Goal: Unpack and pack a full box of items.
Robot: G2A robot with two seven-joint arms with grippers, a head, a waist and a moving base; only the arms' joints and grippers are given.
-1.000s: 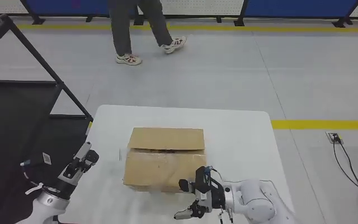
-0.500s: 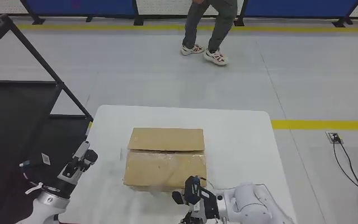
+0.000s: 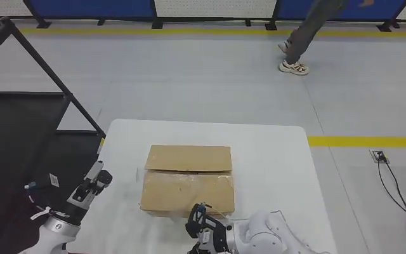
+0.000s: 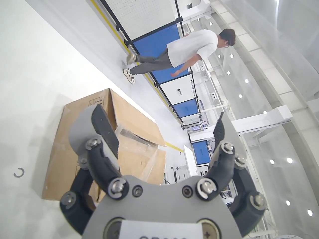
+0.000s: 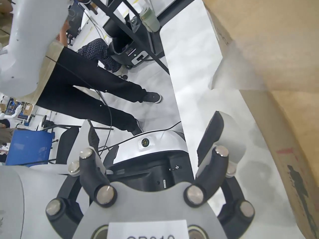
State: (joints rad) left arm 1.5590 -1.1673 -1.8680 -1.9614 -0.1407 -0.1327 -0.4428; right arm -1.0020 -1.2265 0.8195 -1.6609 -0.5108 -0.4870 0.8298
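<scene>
A brown cardboard box [image 3: 187,184] sits in the middle of the white table [image 3: 273,165]. Clear tape crosses its top, and a dark gap runs between its flaps. My left gripper [image 3: 96,180] hovers over the table's left edge, apart from the box. It stands open with nothing between its fingers [image 4: 104,130], and the box [image 4: 82,148] lies beyond them. My right gripper [image 3: 198,236] is at the table's front, just below the box's near side. It is open and empty [image 5: 152,135], with the box wall [image 5: 269,38] and a loose strip of tape [image 5: 231,75] beside it.
A black metal frame [image 3: 63,101] stands off the table's left side. Bare tabletop lies to the right of the box and along its left [image 3: 120,159]. The table's front edge [image 5: 179,105] runs close by the right gripper.
My right arm has swung leftward along the box's near side, ending under its middle. The left arm and the box have stayed put.
</scene>
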